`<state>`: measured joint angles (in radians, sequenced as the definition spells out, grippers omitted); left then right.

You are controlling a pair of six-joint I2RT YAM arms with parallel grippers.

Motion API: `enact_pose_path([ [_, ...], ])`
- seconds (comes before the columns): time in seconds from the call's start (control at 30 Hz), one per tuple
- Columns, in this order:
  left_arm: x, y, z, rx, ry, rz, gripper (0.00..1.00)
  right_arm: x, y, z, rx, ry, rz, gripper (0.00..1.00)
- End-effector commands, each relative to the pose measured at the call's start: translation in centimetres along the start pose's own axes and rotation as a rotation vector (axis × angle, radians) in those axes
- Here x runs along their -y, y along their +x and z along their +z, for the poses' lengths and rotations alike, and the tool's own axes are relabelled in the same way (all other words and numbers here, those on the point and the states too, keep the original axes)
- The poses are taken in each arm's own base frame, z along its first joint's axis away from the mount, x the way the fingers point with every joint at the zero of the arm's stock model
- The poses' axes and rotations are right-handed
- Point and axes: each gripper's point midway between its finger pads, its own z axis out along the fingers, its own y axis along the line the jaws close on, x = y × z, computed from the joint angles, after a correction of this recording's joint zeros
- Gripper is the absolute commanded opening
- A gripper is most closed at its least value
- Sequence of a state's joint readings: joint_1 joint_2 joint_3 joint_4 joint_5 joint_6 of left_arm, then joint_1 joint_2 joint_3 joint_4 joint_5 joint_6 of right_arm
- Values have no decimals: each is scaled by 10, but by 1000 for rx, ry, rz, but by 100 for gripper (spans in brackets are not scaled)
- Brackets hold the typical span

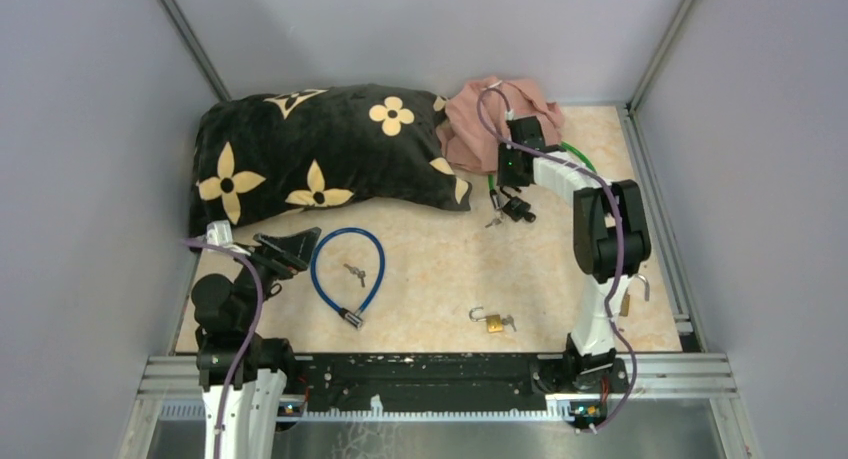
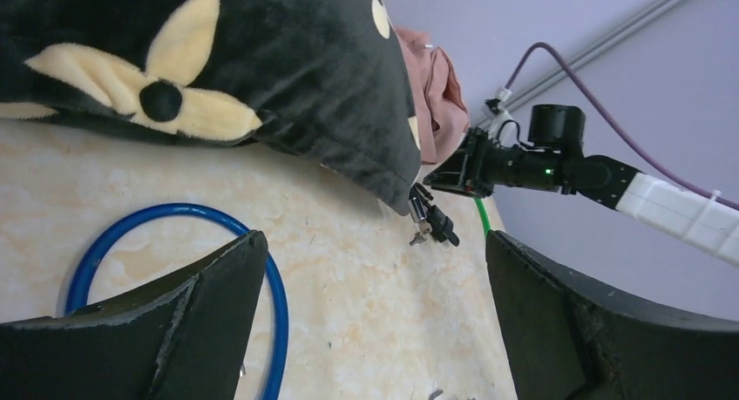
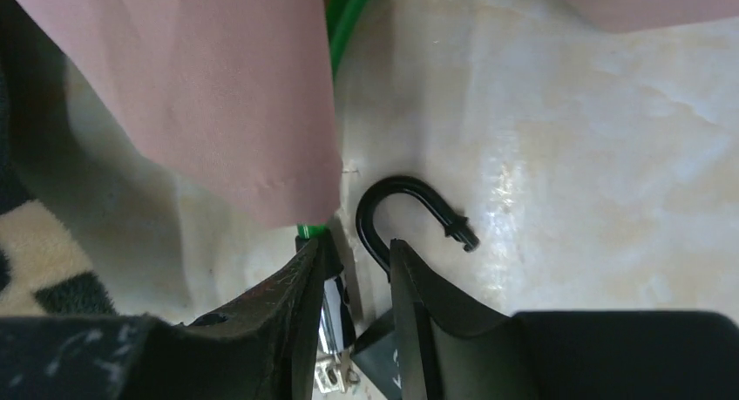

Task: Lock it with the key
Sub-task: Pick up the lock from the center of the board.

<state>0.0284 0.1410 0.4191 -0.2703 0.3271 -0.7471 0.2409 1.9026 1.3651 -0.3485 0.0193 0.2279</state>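
My right gripper (image 1: 511,182) (image 3: 355,247) is down at the back of the table, by the pink cloth. Its jaws are drawn close around the chrome end (image 3: 335,300) of the green cable lock (image 3: 349,16) (image 1: 577,152), with a slim gap on the right side. A small key (image 3: 336,372) (image 1: 493,222) hangs from that end. A black padlock (image 3: 394,193) (image 1: 520,211) with its shackle open lies under the right finger. My left gripper (image 1: 285,251) (image 2: 373,239) is open and empty beside the blue cable lock (image 1: 320,279) (image 2: 174,213).
A black flowered pillow (image 1: 320,154) and a pink cloth (image 1: 480,119) lie along the back. Keys (image 1: 355,273) rest inside the blue loop. A brass padlock (image 1: 493,323) with an open shackle lies near the front edge. Another padlock (image 1: 630,297) sits by the right arm.
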Motion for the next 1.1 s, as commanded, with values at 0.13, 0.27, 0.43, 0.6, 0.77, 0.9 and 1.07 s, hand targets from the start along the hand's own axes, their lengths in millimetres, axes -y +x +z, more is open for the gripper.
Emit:
enact_pose_path([
  [0.13, -2, 6, 10, -11, 53, 48, 99, -35, -12, 29, 16, -25, -112, 39],
  [0.27, -2, 6, 16, -19, 57, 52, 99, -37, 2, 52, -48, 12, -158, 39],
  [0.43, -5, 5, 19, -9, 57, 66, 99, -36, 20, 61, -99, 41, -199, 25],
  [0.6, -2, 6, 19, -18, 77, 84, 99, -42, 24, 40, -99, 5, -209, 0],
  [0.77, 2, 8, 18, -32, 100, 100, 99, -55, 8, -25, 31, -50, -203, 0],
  [0.9, 5, 22, 17, -97, 140, 88, 99, -66, 42, -67, 44, -142, -168, 0],
  [1.07, 6, 58, 12, -256, 189, -65, 87, -91, 100, -106, 35, -284, -133, 0],
])
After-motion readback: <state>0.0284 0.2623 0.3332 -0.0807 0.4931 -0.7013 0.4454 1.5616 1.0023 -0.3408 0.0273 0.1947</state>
